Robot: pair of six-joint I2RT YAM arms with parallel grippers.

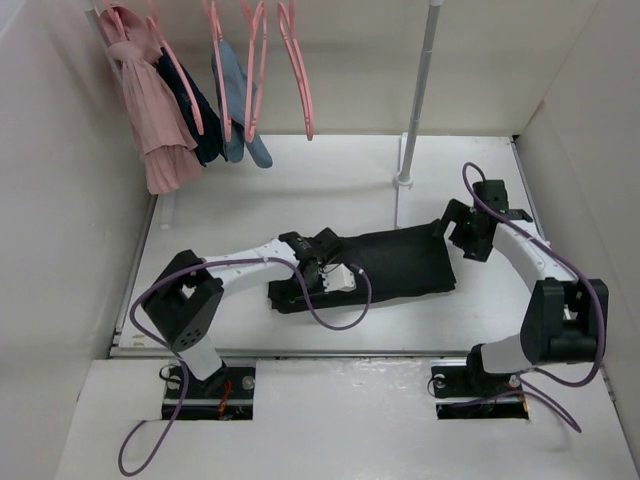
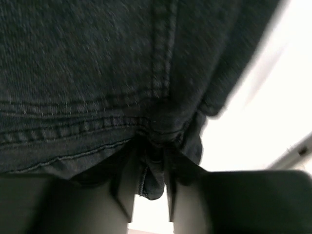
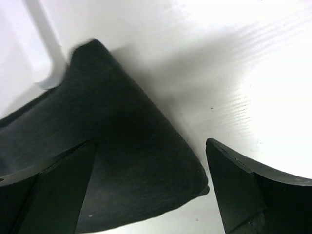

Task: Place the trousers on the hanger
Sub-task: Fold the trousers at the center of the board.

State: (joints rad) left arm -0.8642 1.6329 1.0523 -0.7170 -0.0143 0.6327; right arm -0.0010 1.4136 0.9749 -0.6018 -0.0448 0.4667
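Observation:
The black trousers [image 1: 395,262] lie folded on the white table, mid-frame. My left gripper [image 1: 312,268] is at their left end, shut on a bunched fold of the stitched black fabric [image 2: 153,180], seen close in the left wrist view. My right gripper [image 1: 452,232] is open over the trousers' right end; in the right wrist view a rounded corner of the cloth [image 3: 131,161] lies between the two spread fingers [image 3: 234,180], untouched. Several pink hangers hang on the rail at the back; empty ones [image 1: 300,70] hang right of the clothed ones.
A pink garment [image 1: 155,120], a dark navy one [image 1: 195,110] and a blue-grey one [image 1: 238,100] hang on hangers at back left. The rail's white upright pole [image 1: 415,110] stands on a base [image 1: 404,182] just behind the trousers. White walls enclose both sides.

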